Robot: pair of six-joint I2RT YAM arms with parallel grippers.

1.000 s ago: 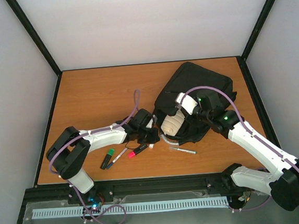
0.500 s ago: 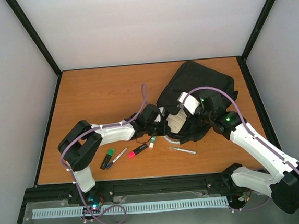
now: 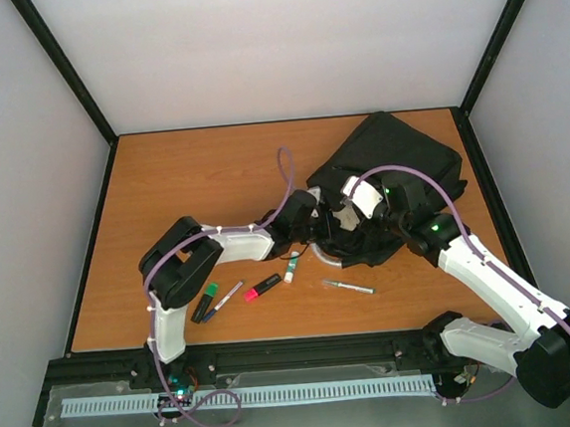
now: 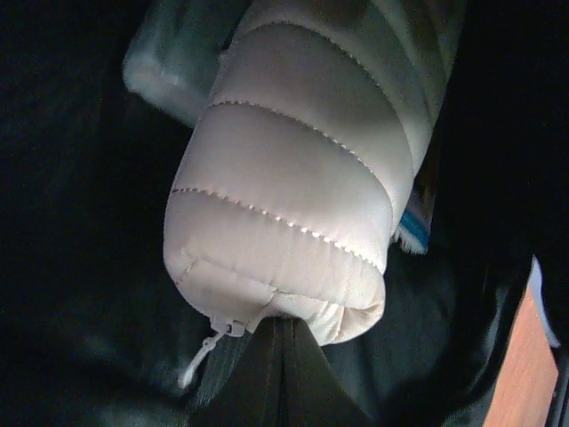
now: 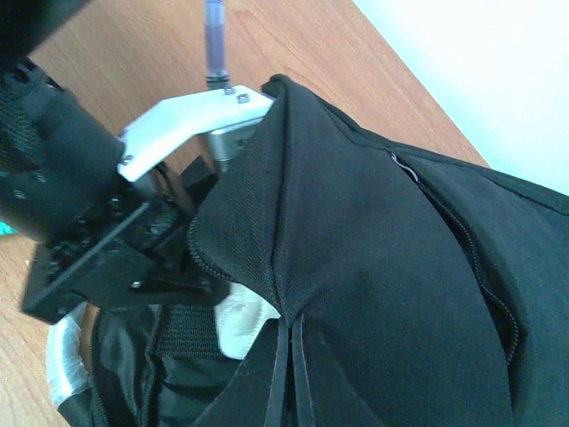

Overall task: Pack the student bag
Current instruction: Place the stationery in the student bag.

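At the far right of the worktop [image 3: 192, 182], near the rear corner: the student bag [image 3: 405, 158]. Right gripper [image 5: 289, 347] clenched on the raised edge of its mouth, with the fabric held up. Left gripper [image 4: 280, 356] inside that mouth, pinching the end of a white quilted pouch [image 4: 284, 205] against the dark lining.

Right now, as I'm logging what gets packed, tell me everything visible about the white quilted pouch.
The white quilted pouch is soft, puffy fabric stitched into crosswise ribs, with a small white zip pull at its near end. It lies inside the dark opening of the student bag, with that zip end pinched in the shut left gripper.
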